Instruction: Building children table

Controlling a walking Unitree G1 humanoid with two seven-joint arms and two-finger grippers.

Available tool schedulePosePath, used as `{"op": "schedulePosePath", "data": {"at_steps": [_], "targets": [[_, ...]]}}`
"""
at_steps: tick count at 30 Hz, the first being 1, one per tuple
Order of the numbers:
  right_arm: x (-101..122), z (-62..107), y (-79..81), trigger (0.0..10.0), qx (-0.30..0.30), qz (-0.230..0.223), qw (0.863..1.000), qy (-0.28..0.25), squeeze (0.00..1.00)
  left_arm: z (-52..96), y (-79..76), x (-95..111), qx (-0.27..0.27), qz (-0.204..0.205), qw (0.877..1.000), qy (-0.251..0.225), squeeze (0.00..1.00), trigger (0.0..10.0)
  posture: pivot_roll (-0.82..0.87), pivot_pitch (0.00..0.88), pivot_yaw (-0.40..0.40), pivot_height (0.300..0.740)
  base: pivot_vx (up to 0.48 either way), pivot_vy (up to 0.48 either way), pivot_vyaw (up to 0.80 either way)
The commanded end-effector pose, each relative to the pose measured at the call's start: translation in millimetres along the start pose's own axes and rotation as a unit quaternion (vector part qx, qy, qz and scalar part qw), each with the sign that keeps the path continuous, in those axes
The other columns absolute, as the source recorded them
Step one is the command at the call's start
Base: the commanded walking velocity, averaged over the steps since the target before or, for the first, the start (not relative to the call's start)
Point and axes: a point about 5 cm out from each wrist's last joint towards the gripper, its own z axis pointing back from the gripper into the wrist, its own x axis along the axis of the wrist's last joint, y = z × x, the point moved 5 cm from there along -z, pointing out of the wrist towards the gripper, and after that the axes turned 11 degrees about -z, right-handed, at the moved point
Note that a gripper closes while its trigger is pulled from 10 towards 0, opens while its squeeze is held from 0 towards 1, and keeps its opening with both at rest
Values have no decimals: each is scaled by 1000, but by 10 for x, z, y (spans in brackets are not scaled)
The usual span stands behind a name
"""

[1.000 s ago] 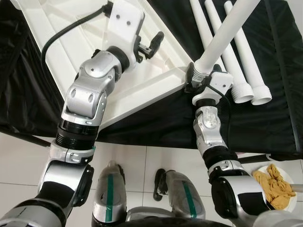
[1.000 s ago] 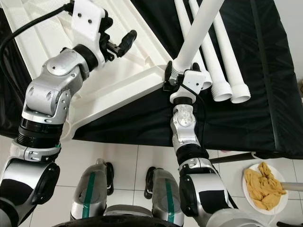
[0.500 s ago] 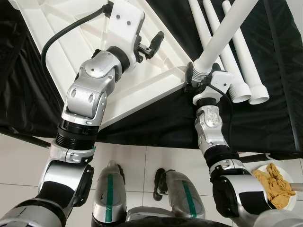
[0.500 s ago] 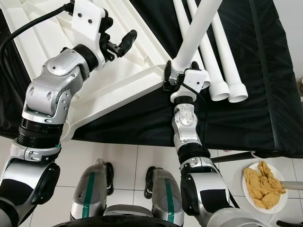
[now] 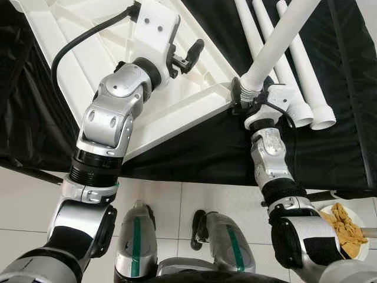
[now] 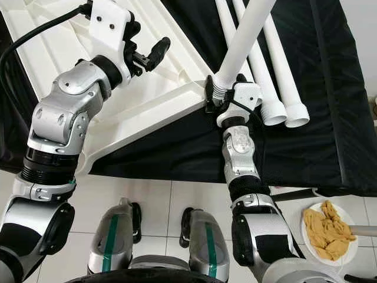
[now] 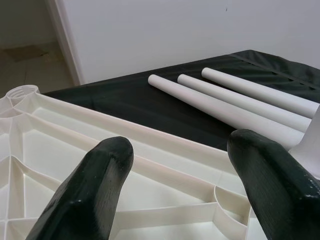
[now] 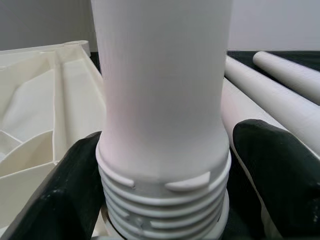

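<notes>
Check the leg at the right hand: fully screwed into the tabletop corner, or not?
Not fully. The leg stands in the tabletop corner socket, several threads exposed above it. The right hand is open around its base.

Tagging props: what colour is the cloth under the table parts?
Black; the cloth shows best in the right eye view.

A black cloth (image 5: 194,150) drapes the work surface down to its near edge, below it lies a floor (image 5: 23,197) of pale square tiles with thin grey joints — evenly lit — and behind rises a plain white wall (image 7: 165,30).
</notes>
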Motion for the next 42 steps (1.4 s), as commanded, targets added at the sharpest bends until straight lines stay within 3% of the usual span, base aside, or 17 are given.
{"op": "schedulePosePath", "data": {"at_steps": [1,18,42], "targets": [[-126,76,-116,10000,-16,-7,999,31,0,-13,-25,-2,-5,-3,1000,3,0,10000,104,79,-39,740,0,0,0],[-24,-3,40,10000,86,-25,995,48,0,-31,-58,12,-12,-5,1000,0,0,10000,96,76,-38,740,0,0,0],[224,-129,127,10000,158,-30,986,39,0,-32,-89,1,-26,-12,1000,2,0,10000,91,80,-39,740,0,0,0]]}}
